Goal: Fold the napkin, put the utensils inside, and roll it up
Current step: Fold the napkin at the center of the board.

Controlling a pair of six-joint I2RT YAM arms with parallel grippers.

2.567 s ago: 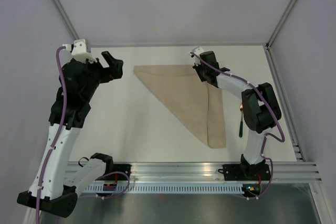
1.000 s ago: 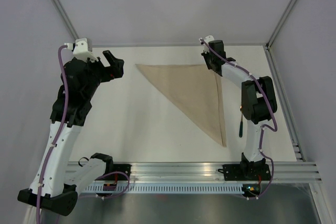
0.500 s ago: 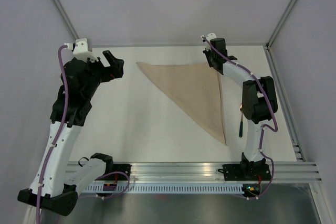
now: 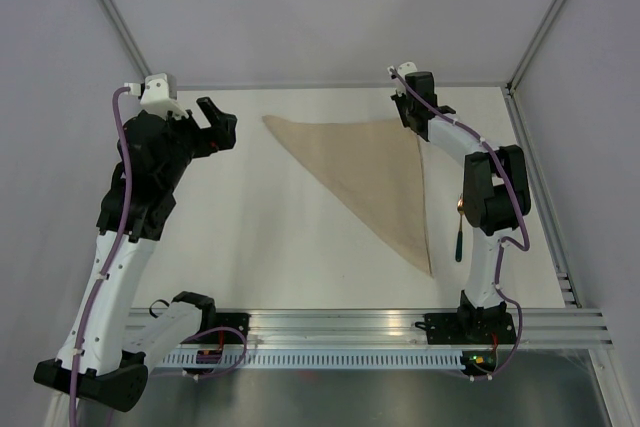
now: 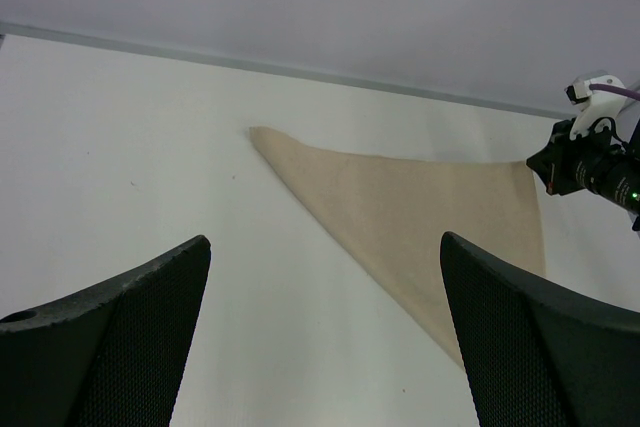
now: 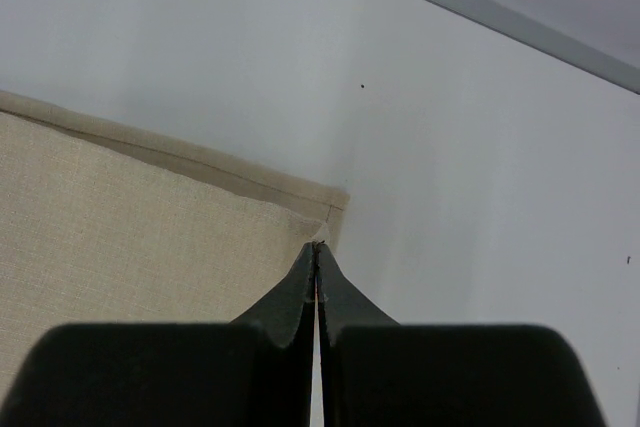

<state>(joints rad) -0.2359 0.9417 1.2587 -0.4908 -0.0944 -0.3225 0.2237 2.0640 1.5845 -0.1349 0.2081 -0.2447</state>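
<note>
Two layers of beige napkin (image 4: 375, 172) lie flat on the white matte table (image 4: 280, 237) as a long triangle. Its square corner sits at about 1 o'clock from the cloth's middle, one sharp point reaches out to 10 o'clock, and the other tapers down towards 5 o'clock. The right gripper (image 6: 317, 252) is at that 1 o'clock corner. Its smooth matte black tips are pressed together into a thin wedge with no gap, nipping the very corner of the upper layer. The lower layer's hemmed edge peeks out just beyond, towards 12 o'clock. Seen close, the fabric is a plain, even weave with a narrow stitched hem along the far edge. The left gripper (image 4: 222, 123) hangs well apart from the cloth, out at 9 o'clock from it, with its jaws spread wide and nothing between them. Its fingers (image 5: 130, 337) are broad, rounded and black, with a fine mesh-like texture, and from its own camera the napkin shows far ahead in the gap between them. The fork (image 4: 458, 242) lies at 3 o'clock from the napkin, just beside its long right edge and not touching it. Its slim dark handle points to 6 o'clock, and its gold tines are partly hidden by the right arm.
</note>
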